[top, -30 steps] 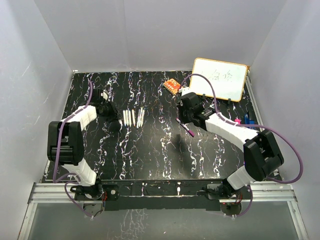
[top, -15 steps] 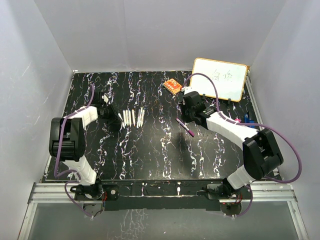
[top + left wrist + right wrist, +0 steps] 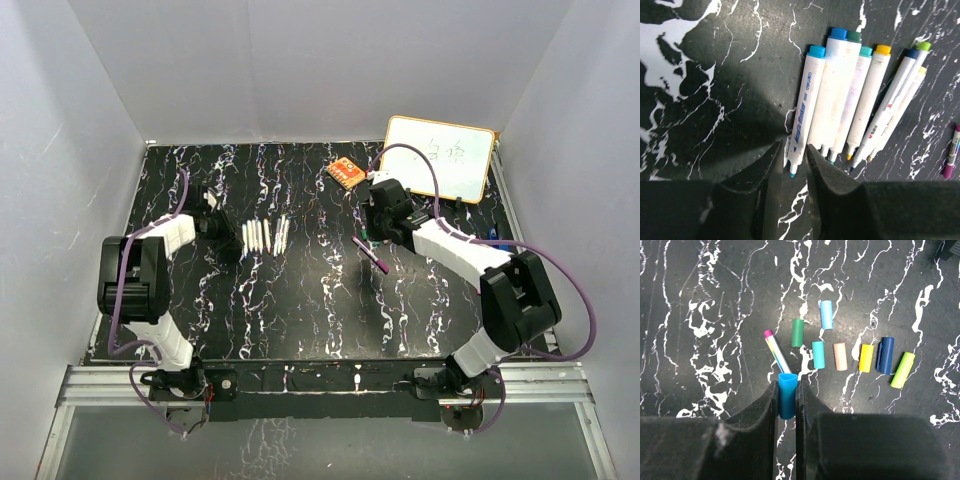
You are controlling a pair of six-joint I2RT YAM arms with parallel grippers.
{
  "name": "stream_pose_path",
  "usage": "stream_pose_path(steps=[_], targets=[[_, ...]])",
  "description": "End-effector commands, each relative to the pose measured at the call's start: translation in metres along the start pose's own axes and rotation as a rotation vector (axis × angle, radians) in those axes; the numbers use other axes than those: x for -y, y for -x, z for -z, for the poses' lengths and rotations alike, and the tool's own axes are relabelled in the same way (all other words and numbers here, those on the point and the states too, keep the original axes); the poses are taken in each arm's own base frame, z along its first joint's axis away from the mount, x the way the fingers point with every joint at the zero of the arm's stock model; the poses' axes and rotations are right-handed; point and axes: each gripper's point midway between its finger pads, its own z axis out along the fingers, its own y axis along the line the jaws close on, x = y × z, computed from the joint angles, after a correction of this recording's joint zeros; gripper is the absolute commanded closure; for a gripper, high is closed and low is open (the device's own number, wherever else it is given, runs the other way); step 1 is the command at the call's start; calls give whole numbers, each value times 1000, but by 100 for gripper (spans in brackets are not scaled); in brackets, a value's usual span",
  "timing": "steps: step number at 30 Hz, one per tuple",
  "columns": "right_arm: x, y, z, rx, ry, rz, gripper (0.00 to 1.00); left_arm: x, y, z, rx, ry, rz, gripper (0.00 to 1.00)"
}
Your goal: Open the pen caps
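The right pincer (image 3: pixel 787 386) was closed on a blue cap (image 3: pixel 787 399). It gripped the cap across its sides, with the open end poking out past the fingertips. The step in hand looked like setting this cap down among the loose caps (image 3: pixel 840 356), which lay on the table (image 3: pixel 700 290) ahead of the fingertips and off toward the right finger's side. They ran from a green cap (image 3: pixel 798 332) out to a lime cap (image 3: pixel 902 370).

Just ahead of the left finger lay a capped pen (image 3: pixel 777 352), and its pink butt end pointed away from the pincer. That pen was the hazard, because a straight drop would land the blue cap on or against its barrel. A small shift toward the right finger's side would be safer, aiming for the bare patch short of the teal cap (image 3: pixel 818 354).

The cap is round and would roll. It should therefore go low until it nearly touched the table, and the fingers should part only a little.

The left pincer (image 3: pixel 795 156) was narrow. The tip of the nearest of the uncapped markers (image 3: pixel 840 95) lay in the gap, apparently not pinched. The rest of the row fanned out ahead toward its right finger's side. It was best kept out of the way.
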Motion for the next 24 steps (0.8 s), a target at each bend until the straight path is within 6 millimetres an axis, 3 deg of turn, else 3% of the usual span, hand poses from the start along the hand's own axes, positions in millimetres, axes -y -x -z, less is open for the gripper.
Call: stream_pose_path(steps=[1,3,6,7,10,12,18,24], targets=[[12,25,-11,55,-43,-22,100,18,29,50,162,-10,-23,75],[17,20,-18,34,-60,-31,100,25,40,72,241,-12,-33,71],[26,12,-25,3,-86,-49,100,37,52,103,357,-44,-50,55],[29,9,-27,-7,-94,-55,100,46,56,122,418,-80,-64,49],[35,-2,-28,-39,-112,-61,100,63,60,148,506,-164,-82,14],[36,-7,-28,-51,-111,-61,100,74,61,159,527,-211,-93,2],[27,-1,-28,-18,-50,-50,100,88,61,170,535,-283,-91,1],[11,16,-43,-23,0,-36,100,90,58,167,530,-302,-77,2]])
